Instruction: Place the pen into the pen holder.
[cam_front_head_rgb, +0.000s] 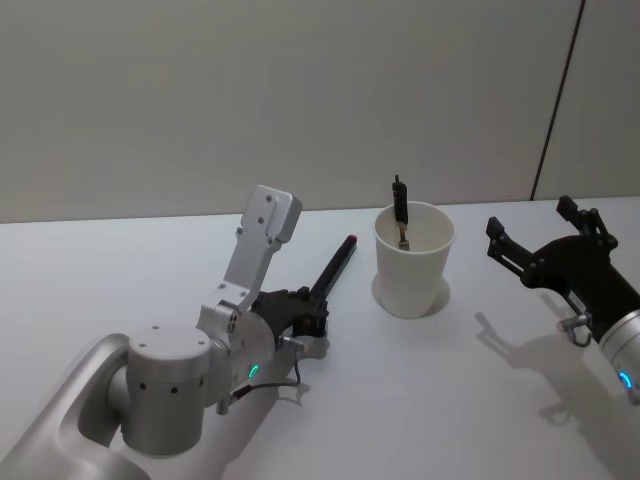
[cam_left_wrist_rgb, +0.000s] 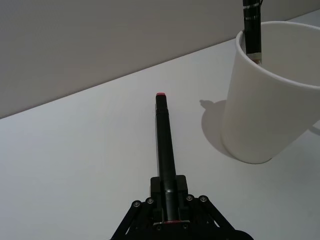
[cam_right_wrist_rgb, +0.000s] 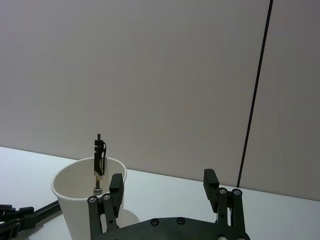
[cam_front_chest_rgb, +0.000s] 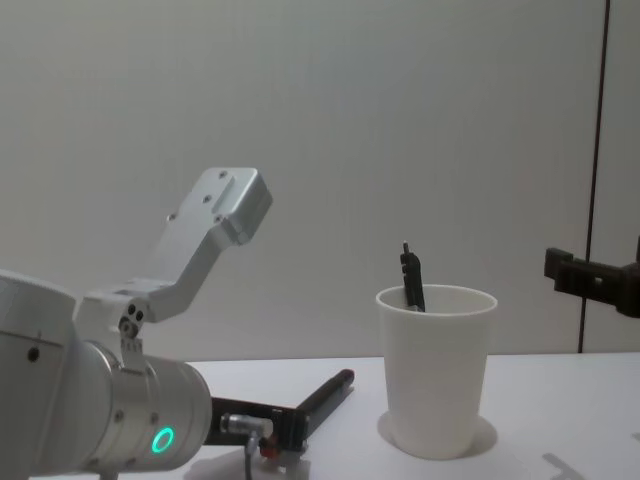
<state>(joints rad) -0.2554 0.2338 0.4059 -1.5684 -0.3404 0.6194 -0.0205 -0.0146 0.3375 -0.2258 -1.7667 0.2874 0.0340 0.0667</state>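
The pen holder (cam_front_head_rgb: 413, 262) (cam_left_wrist_rgb: 272, 95) (cam_right_wrist_rgb: 82, 200) (cam_front_chest_rgb: 435, 365), a white paper cup, stands upright on the white table. A black pen (cam_front_head_rgb: 401, 212) (cam_left_wrist_rgb: 251, 25) (cam_right_wrist_rgb: 99, 159) (cam_front_chest_rgb: 411, 278) leans inside it, its clip end above the rim. My left gripper (cam_front_head_rgb: 318, 305) (cam_left_wrist_rgb: 169, 192) is low over the table left of the cup, shut on a second black pen (cam_front_head_rgb: 335, 268) (cam_left_wrist_rgb: 163, 135) (cam_front_chest_rgb: 325, 392). Its red tip points toward the wall and stops short of it. My right gripper (cam_front_head_rgb: 532, 222) (cam_right_wrist_rgb: 163, 181) hovers open to the right of the cup, holding nothing.
The white table (cam_front_head_rgb: 120, 270) reaches back to a plain grey wall with a dark vertical seam (cam_front_head_rgb: 555, 100) at the right. My left arm's silver wrist camera bracket rises above the table left of the cup.
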